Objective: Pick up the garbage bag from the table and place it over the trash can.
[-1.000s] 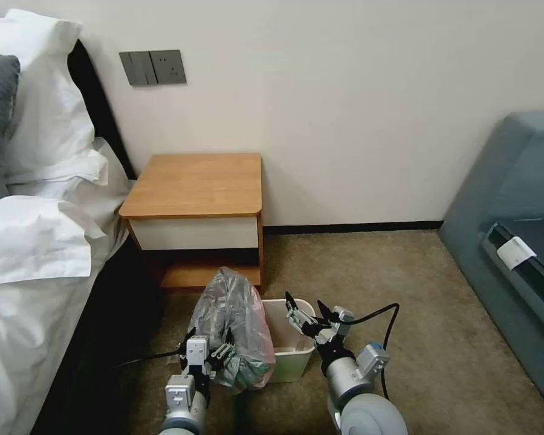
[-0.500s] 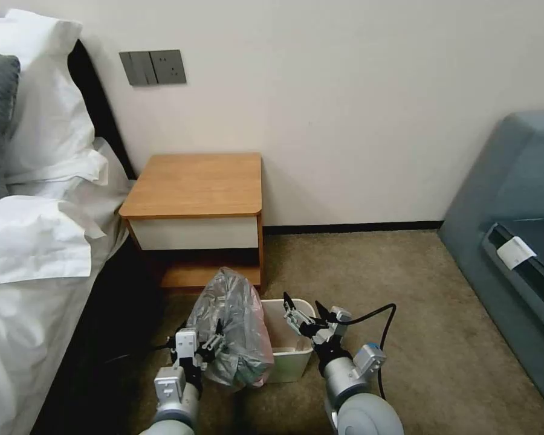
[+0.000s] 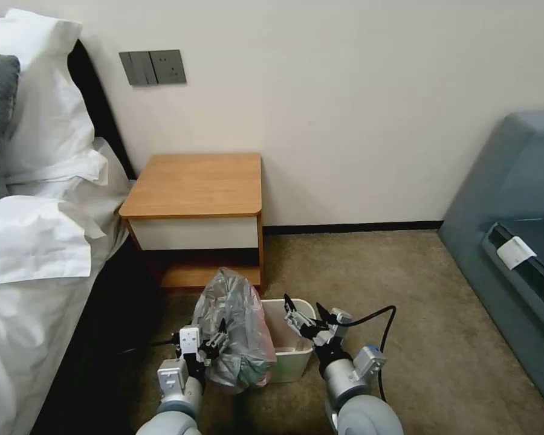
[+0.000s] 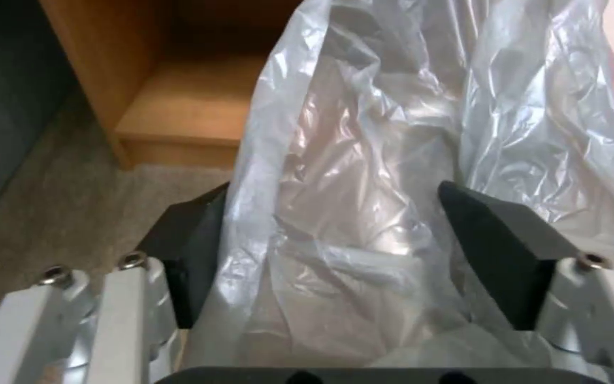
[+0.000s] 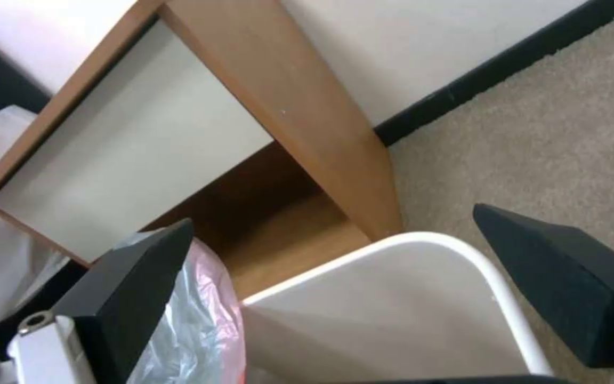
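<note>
Left gripper (image 3: 213,346) shifted right, jaws apart around garbage bag (image 3: 236,326)

The small cream plastic trash can (image 3: 290,356) stands on the carpet in front of the wooden square table (image 3: 194,184); the crinkly translucent garbage bag (image 3: 234,329) leans against the can's left side (touching it).

Item count: one garbage bag (image 3: 239,326), one trash can (image 3: 291,347), one table (image 3: 196,184), two grippers, left gripper (image 3: 214,345) and right gripper (image 3: 302,314), two white pillows (image 3: 48,103).
</note>
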